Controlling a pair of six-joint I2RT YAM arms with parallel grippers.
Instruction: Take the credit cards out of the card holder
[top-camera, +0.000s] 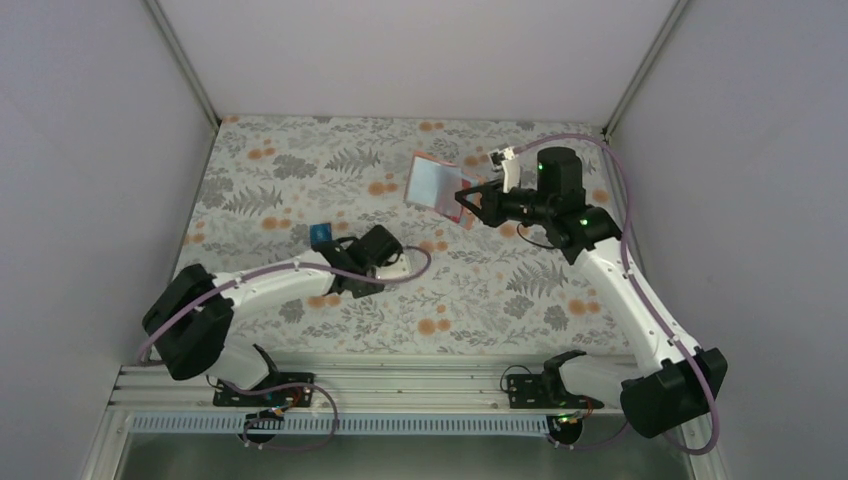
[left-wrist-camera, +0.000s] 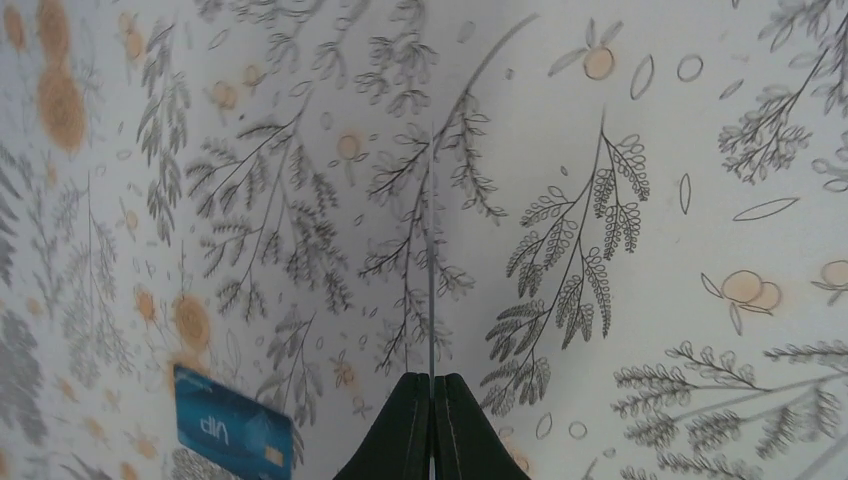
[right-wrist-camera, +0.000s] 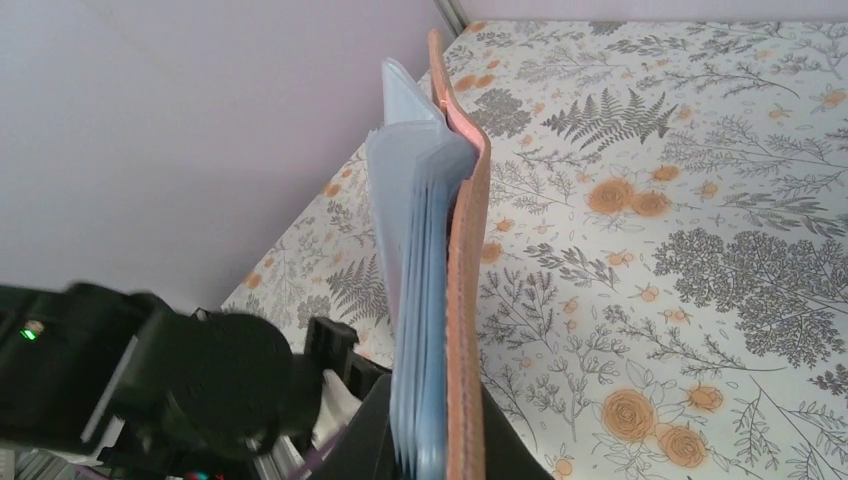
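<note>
My right gripper (top-camera: 468, 205) is shut on the lower edge of the card holder (top-camera: 435, 185) and holds it raised above the table's far middle. The holder has a salmon-pink cover and several clear bluish sleeves; it shows edge-on in the right wrist view (right-wrist-camera: 462, 300), between my jaws (right-wrist-camera: 440, 450). My left gripper (top-camera: 335, 250) is shut on a thin card (left-wrist-camera: 432, 250) that shows edge-on, so I cannot tell its colour. A blue card (left-wrist-camera: 232, 432) marked VIP lies on the table just left of the left gripper (left-wrist-camera: 432, 385); it also shows in the top view (top-camera: 320, 235).
The floral tablecloth (top-camera: 300, 170) covers the table. Grey walls close it in on the left, back and right. The left arm (right-wrist-camera: 190, 380) shows dark at the lower left of the right wrist view.
</note>
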